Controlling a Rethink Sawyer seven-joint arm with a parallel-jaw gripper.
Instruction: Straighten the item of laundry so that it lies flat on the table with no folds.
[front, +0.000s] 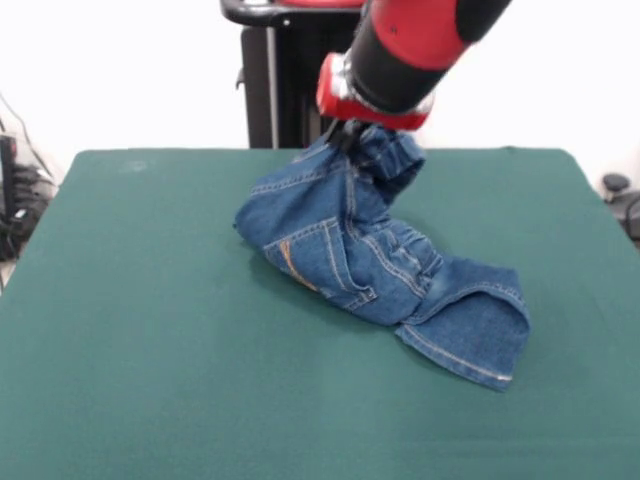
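The small blue denim jeans (360, 245) with orange-tan stitching hang from my gripper (350, 137), lifted at the top into a bunched peak. Their lower part drapes onto the dark green table (150, 330). A back pocket faces the camera at the lower left of the bundle, and one hemmed leg end (475, 335) lies spread on the cloth at the lower right. The gripper sits under the red and black arm, just above the middle of the table's far half. It is shut on the jeans' upper fabric, which partly hides it.
The robot's black pedestal (275, 80) stands behind the table's far edge. Dark cables and gear (18, 205) lie off the table's left side, and a dark object (622, 200) off its right side.
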